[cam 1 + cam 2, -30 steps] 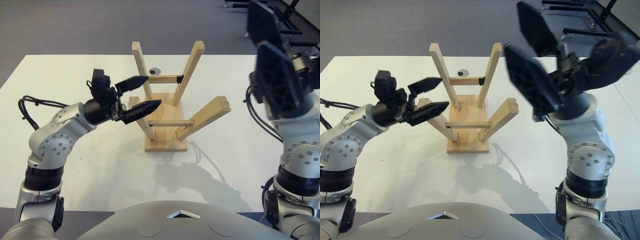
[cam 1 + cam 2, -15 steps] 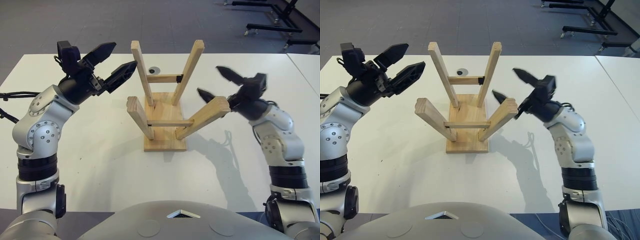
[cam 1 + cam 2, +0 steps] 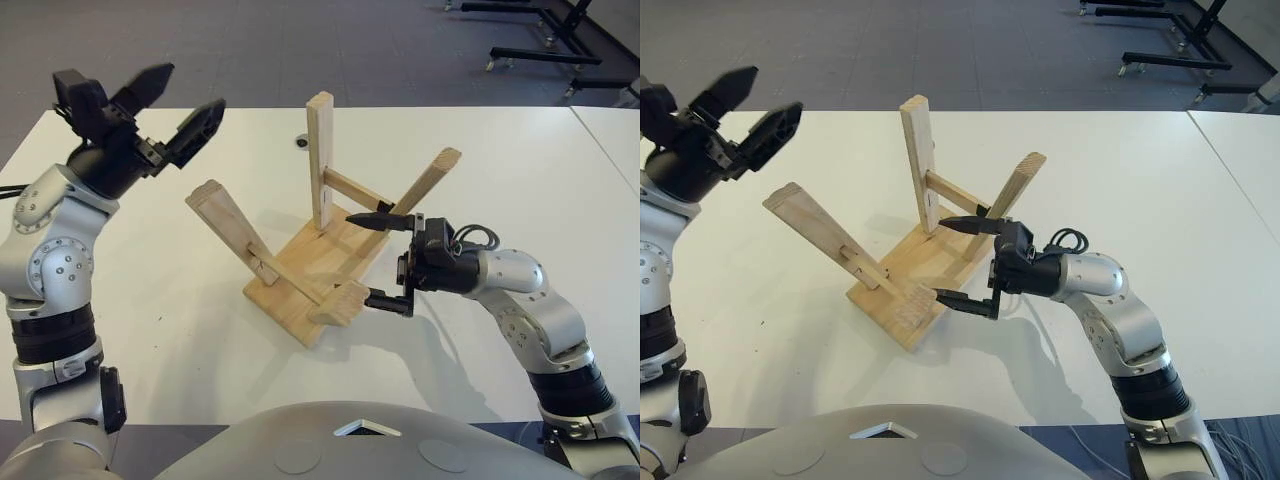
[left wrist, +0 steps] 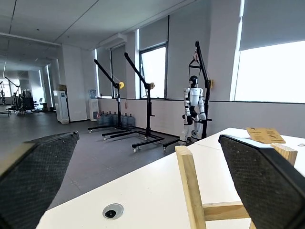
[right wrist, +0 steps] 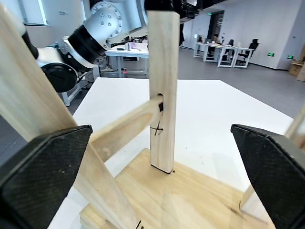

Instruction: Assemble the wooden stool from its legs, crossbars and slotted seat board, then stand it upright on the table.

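Note:
The wooden stool stands upside down on the white table (image 3: 500, 160), its seat board (image 3: 297, 292) lowest and turned at an angle. One leg (image 3: 320, 160) rises straight up and the others splay outward, joined by crossbars (image 3: 352, 188). My right gripper (image 3: 362, 256) is open at the stool's near right corner. Its lower finger touches the end of the nearest leg (image 3: 338, 303) and its upper finger is by the crossbar. The right wrist view looks between its pads (image 5: 43, 167) at the upright leg (image 5: 163, 86) and seat board (image 5: 190, 200). My left gripper (image 3: 195, 86) is open, raised at the far left, apart from the stool.
A round cable grommet (image 3: 301, 142) sits in the table behind the stool. The table's far edge runs just beyond it, with grey floor and black wheeled stands (image 3: 540, 50) farther back. Bare table lies to the stool's left and right.
The stool has turned and shifted on the table. My right gripper has come down and left to the stool's near corner. My left gripper has risen and drawn back to the left.

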You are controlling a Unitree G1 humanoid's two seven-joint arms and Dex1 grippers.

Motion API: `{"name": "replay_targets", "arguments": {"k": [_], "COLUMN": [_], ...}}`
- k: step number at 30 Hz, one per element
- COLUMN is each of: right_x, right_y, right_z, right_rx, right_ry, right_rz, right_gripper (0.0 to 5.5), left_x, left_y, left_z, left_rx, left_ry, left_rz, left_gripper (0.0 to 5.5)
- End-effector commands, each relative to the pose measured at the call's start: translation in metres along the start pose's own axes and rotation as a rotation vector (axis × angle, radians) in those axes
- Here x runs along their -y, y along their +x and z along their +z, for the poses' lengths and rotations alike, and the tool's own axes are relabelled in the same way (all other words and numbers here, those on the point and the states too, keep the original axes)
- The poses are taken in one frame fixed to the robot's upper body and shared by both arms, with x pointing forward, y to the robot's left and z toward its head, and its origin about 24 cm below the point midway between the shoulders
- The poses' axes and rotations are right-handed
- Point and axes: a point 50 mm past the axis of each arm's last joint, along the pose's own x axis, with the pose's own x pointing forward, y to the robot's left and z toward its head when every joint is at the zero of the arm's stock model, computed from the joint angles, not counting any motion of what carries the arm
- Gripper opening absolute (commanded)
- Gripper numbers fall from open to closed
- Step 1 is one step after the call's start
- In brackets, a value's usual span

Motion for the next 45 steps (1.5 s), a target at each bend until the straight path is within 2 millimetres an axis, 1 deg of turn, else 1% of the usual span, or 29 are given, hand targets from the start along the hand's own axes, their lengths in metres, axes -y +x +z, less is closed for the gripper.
{"name": "replay_targets", "arguments": {"k": [1,3,5,7,8,10,12,14,15,17,19,20,22,25,28,30,31,32,35,38,42,45], "right_x": [0.000,-0.002,-0.004,-0.009,-0.010,-0.012,-0.012,-0.004,0.003,0.025,0.046,0.056,0.072,0.095,0.114,0.121,0.120,0.119,0.095,0.072,0.043,0.024], "right_y": [-0.011,-0.017,-0.025,-0.034,-0.041,-0.054,-0.070,-0.093,-0.106,-0.129,-0.139,-0.139,-0.130,-0.110,-0.092,-0.083,-0.077,-0.073,-0.061,-0.057,-0.058,-0.056], "right_z": [0.003,0.007,0.016,0.034,0.047,0.067,0.075,0.083,0.087,0.090,0.086,0.080,0.065,0.040,0.023,0.014,0.011,0.010,0.012,0.016,0.017,0.018], "right_rx": [-0.021,-0.010,0.028,0.105,0.161,0.228,0.231,0.245,0.258,0.281,0.287,0.279,0.233,0.120,0.046,0.019,0.020,0.023,0.105,0.136,0.128,0.119], "right_ry": [-0.001,-0.004,-0.006,-0.011,-0.015,-0.006,0.015,0.021,0.003,-0.064,-0.114,-0.127,-0.145,-0.186,-0.230,-0.243,-0.238,-0.235,-0.173,-0.104,-0.043,-0.007], "right_rz": [-0.039,-0.068,-0.091,-0.096,-0.098,-0.104,-0.119,-0.193,-0.257,-0.432,-0.571,-0.617,-0.655,-0.666,-0.664,-0.646,-0.604,-0.573,-0.375,-0.238,-0.176,-0.151], "right_gripper": [5.37,5.37,5.37,5.37,5.37,5.37,5.37,5.37,5.37,5.37,5.37,5.37,5.37,5.37,5.37,5.37,5.37,5.37,5.37,5.37,5.37,5.37], "left_x": [0.015,0.025,0.037,0.049,0.053,0.056,0.057,0.052,0.050,0.050,0.050,0.049,0.045,0.043,0.040,0.038,0.037,0.037,0.032,0.023,0.015,0.010], "left_y": [-0.015,-0.026,-0.036,-0.044,-0.046,-0.048,-0.051,-0.051,-0.050,-0.046,-0.042,-0.040,-0.037,-0.033,-0.027,-0.024,-0.024,-0.024,-0.023,-0.023,-0.009,0.001], "left_z": [0.016,0.016,0.010,-0.001,-0.007,-0.016,-0.022,-0.022,-0.023,-0.028,-0.034,-0.036,-0.040,-0.046,-0.045,-0.046,-0.046,-0.046,-0.047,-0.044,-0.037,-0.040], "left_rx": [0.013,0.000,-0.031,-0.083,-0.103,-0.152,-0.186,-0.156,-0.151,-0.167,-0.179,-0.185,-0.201,-0.247,-0.249,-0.258,-0.261,-0.262,-0.274,-0.291,-0.252,-0.230], "left_ry": [-0.013,-0.058,-0.124,-0.184,-0.210,-0.229,-0.223,-0.222,-0.219,-0.207,-0.201,-0.196,-0.184,-0.137,-0.103,-0.084,-0.076,-0.071,-0.044,0.023,0.100,0.156], "left_rz": [-0.103,-0.154,-0.195,-0.218,-0.213,-0.195,-0.187,-0.156,-0.145,-0.146,-0.147,-0.146,-0.141,-0.159,-0.178,-0.187,-0.185,-0.184,-0.185,-0.165,-0.144,-0.111], "left_gripper": [5.40,5.40,5.40,5.40,5.40,5.40,5.40,5.40,5.40,5.40,5.40,5.40,5.40,5.40,5.40,5.40,5.40,5.40,5.40,5.40,5.40,5.40]}}
